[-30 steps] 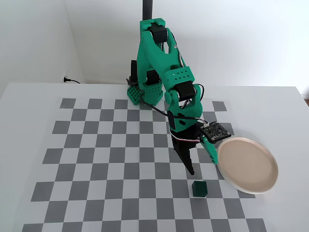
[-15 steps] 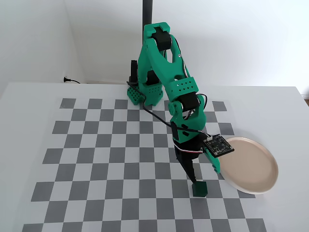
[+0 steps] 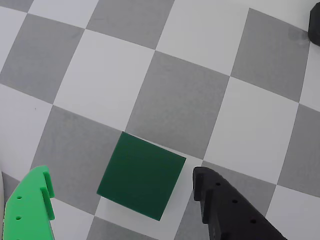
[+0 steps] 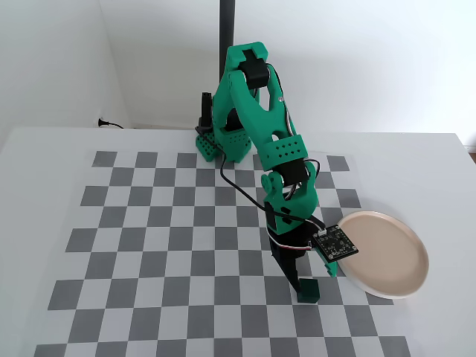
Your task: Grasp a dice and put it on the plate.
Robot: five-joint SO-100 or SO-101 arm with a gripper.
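Right now the dice (image 3: 142,175) sits flat on the checkered mat (image 3: 185,100), squarely between the spread jaws of the gripper (image 3: 122,187), apparently untouched by either finger. Green finger lies left, black finger right in the wrist view. Plate (image 4: 405,279) rests empty just right of the arm in the fixed view.

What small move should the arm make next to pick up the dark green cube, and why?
Probably lower a little, then close. In the wrist view the dark green cube sits between the open gripper, its green finger and black finger not touching it.
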